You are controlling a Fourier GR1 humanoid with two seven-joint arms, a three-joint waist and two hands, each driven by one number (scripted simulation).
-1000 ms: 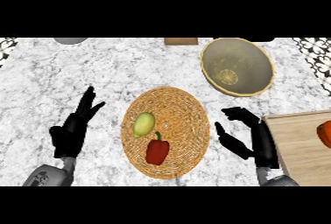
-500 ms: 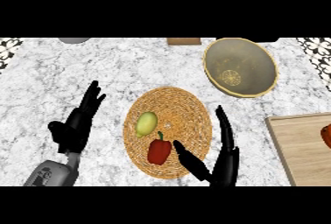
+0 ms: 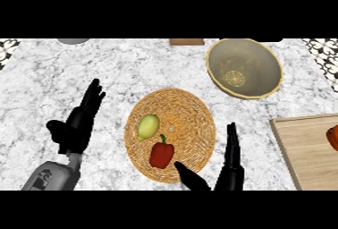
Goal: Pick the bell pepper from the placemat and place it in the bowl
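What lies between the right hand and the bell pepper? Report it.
In the head view, only bare woven placemat lies between the right hand and the red bell pepper; nothing else intervenes.

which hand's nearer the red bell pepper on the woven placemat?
Right. The right hand is just lower right of the red bell pepper, thumb pointing toward it. The left hand is open, off the round woven placemat, farther away on its left.
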